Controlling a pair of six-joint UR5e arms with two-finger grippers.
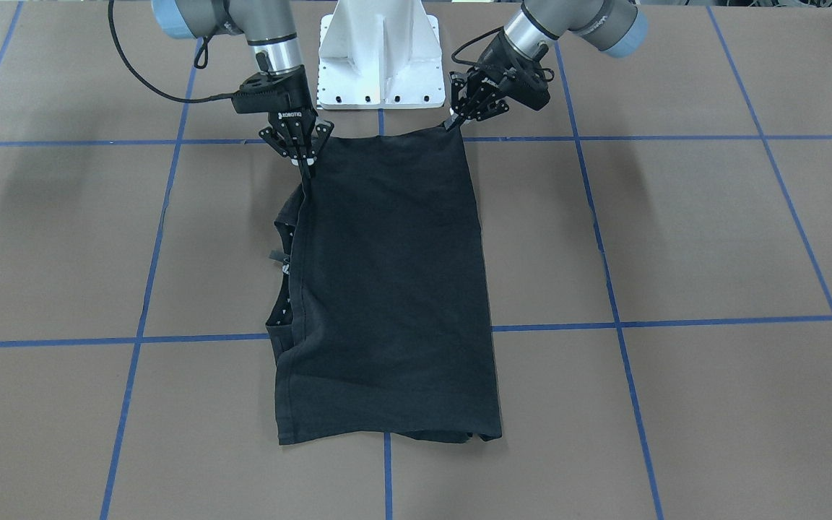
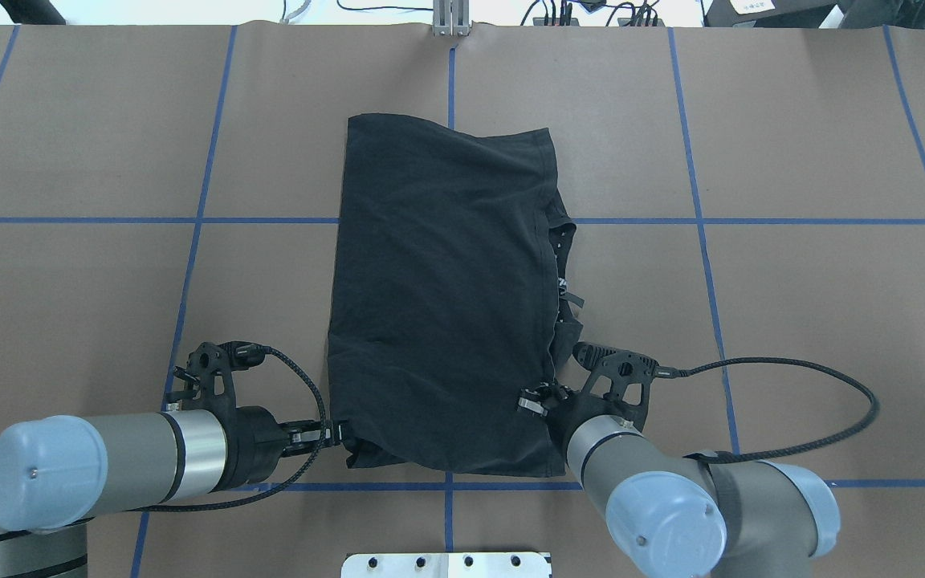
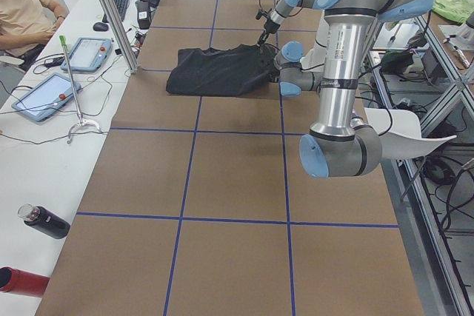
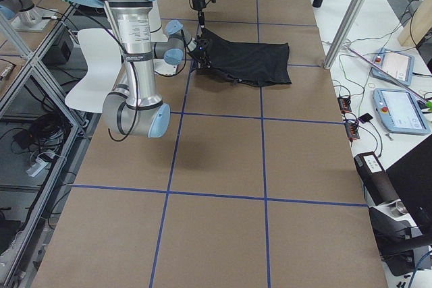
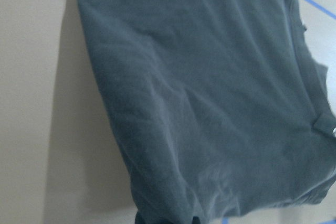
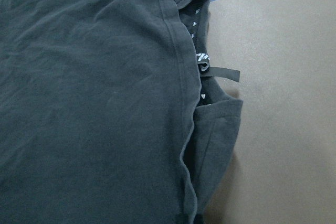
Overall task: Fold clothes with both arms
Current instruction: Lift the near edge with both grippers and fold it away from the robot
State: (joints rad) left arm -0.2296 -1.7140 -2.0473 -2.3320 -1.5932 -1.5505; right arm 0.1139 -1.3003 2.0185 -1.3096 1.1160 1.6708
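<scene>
While my left gripper (image 1: 452, 124) hangs at the upper middle of the front-facing view, just right of the white base (image 1: 380, 58), its jaws are pinched together on the top right corner of the shirt (image 1: 394, 289), with no gap showing between the tips. My right gripper (image 1: 305, 165) stands left of the base, a little lower in that frame. Its jaws are likewise closed to a narrow point, nipping the shirt's left edge near the top corner. Seen from overhead, the left gripper comes in flat from the lower left, while the right one reaches in from the lower right and grips the side edge. The shirt lies folded into a tall black rectangle at the centre of the brown table (image 1: 676, 231), across a crossing of blue tape lines (image 1: 676, 320). Its far end rests flat, and the end nearest the base is held between my two grips. A collar opening peeks out along its left side in the front-facing view. My right wrist view shows a grey tag (image 6: 220, 73) poking out of that opening, beside small white marks I cannot read. On the right gripper's body I read ROBOTIQ (image 1: 289, 115).
</scene>
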